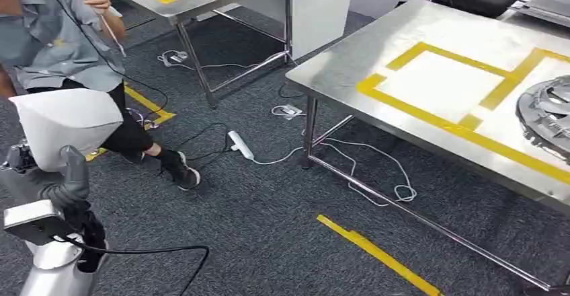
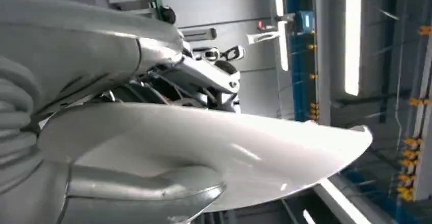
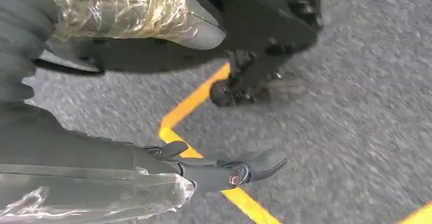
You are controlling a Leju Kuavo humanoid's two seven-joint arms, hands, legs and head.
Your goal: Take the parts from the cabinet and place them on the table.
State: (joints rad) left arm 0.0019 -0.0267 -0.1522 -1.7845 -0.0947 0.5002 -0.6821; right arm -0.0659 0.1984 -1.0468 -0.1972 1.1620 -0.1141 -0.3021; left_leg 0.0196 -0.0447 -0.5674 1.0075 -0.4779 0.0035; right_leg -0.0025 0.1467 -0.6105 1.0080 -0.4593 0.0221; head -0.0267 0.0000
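Left hand [image 1: 57, 181] holds a white curved part [image 1: 67, 124] up at the robot's left side, well apart from the steel desk [image 1: 349, 67] with yellow tape boxes; one grey round part [image 1: 546, 118] already lies there. Right hand [image 3: 214, 96] hangs over the carpet with fingers apart, holding nothing. Judging by this: pickup done, carry and placing left.

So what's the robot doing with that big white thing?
The robot's left hand holds a white curved part, carrying it over the dark carpet. The steel table with yellow tape outlines is ahead to the right, and a grey round part already lies on it. The right hand hangs over the floor, holding nothing. A person stands close by on the left.
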